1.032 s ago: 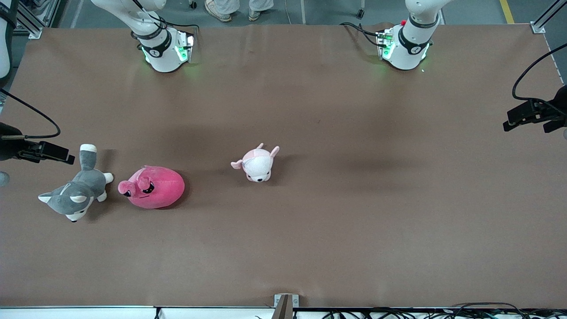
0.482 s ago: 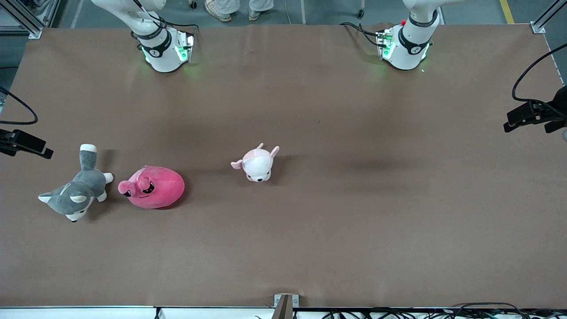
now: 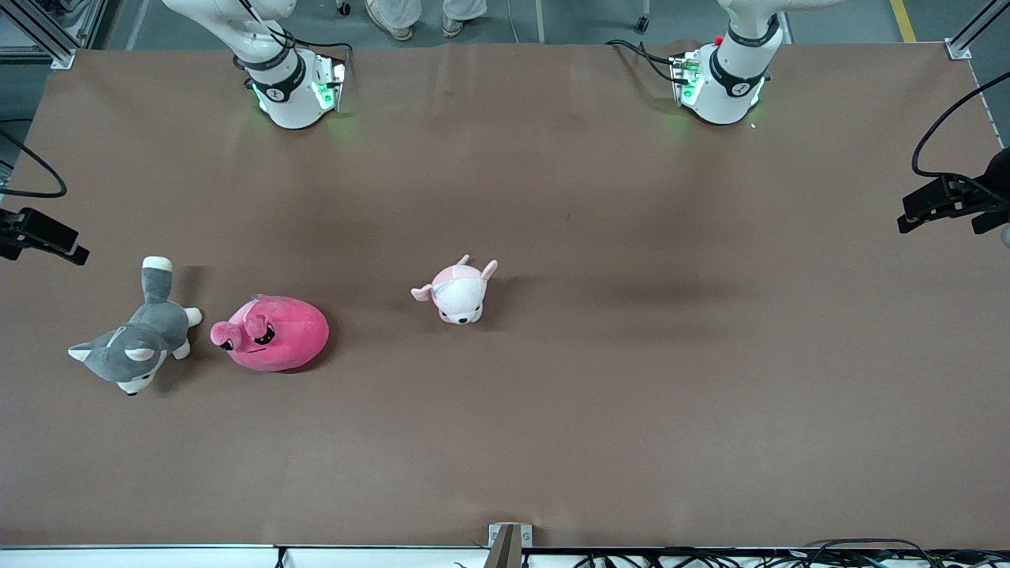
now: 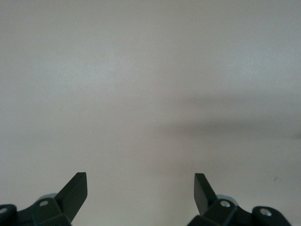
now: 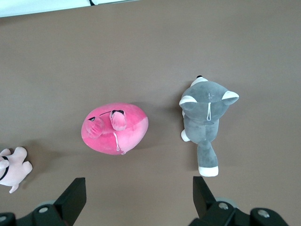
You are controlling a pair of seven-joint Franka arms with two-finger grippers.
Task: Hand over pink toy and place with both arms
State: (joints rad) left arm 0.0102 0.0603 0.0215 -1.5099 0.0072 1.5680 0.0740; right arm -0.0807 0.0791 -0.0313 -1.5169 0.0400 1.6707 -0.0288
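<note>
The pink toy (image 3: pixel 272 333) (image 5: pixel 115 128), a rounded hot-pink plush, lies on the brown table toward the right arm's end, beside the grey husky. High above the toys hangs my right gripper (image 5: pixel 138 181), open and empty, its fingers (image 5: pixel 74 192) over bare table. Only a black piece of that hand (image 3: pixel 43 234) with a cable shows at the edge of the front view. My left gripper (image 4: pixel 140 176) is open and empty over a bare pale surface. A black piece of that hand (image 3: pixel 947 201) shows at the left arm's end of the table.
A grey-and-white plush husky (image 3: pixel 134 347) (image 5: pixel 207 120) lies next to the pink toy, closer to the table's end. A small pale pink-and-white plush animal (image 3: pixel 458 292) (image 5: pixel 13 169) lies near the table's middle. The arm bases (image 3: pixel 288 87) (image 3: pixel 726 79) stand along the table's back edge.
The right hand has drawn back from above the husky toward the table's end, and its white arm segment has left the front view. The left hand and the toys have not moved.
</note>
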